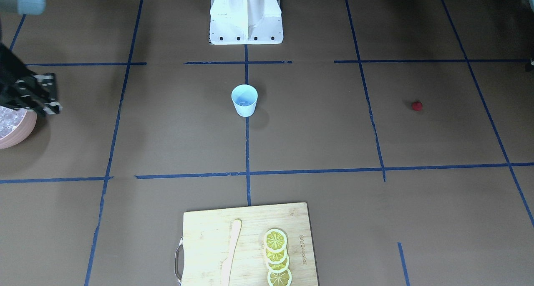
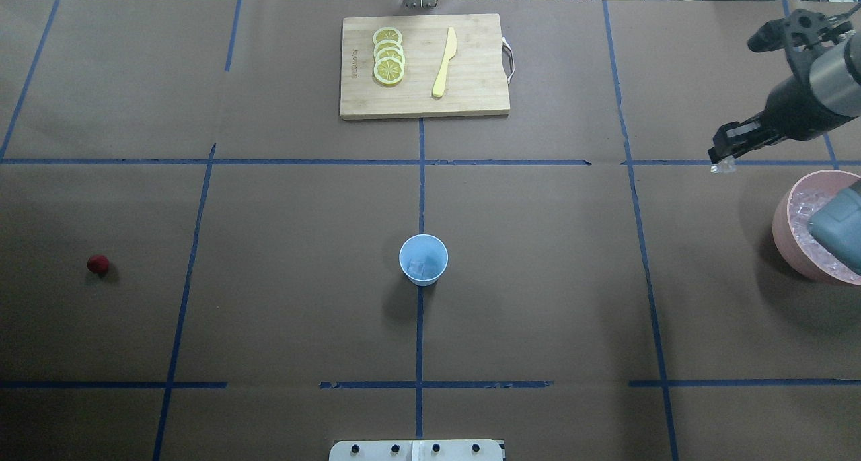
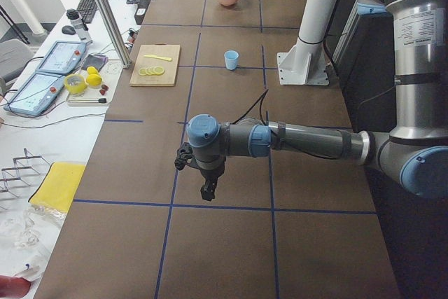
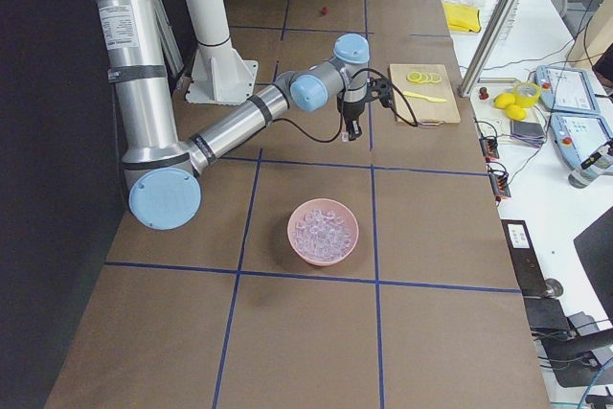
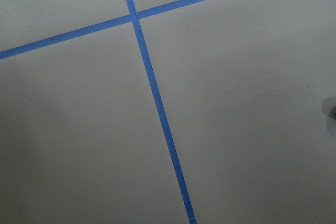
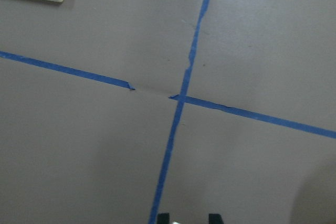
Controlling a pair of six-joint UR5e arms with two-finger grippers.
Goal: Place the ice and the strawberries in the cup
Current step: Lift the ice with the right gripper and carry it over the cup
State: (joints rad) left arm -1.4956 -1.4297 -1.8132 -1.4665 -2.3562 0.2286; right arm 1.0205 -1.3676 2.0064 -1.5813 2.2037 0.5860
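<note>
Ice cube [image 2: 724, 168] in right gripper [image 2: 722, 161], plain overhead, unclear front-on

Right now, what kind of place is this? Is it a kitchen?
Probably a robot test lab, not a kitchen. A big robot arm reaches over a table covered in brown paper marked with blue tape lines, and control screens sit on a side desk.
</note>
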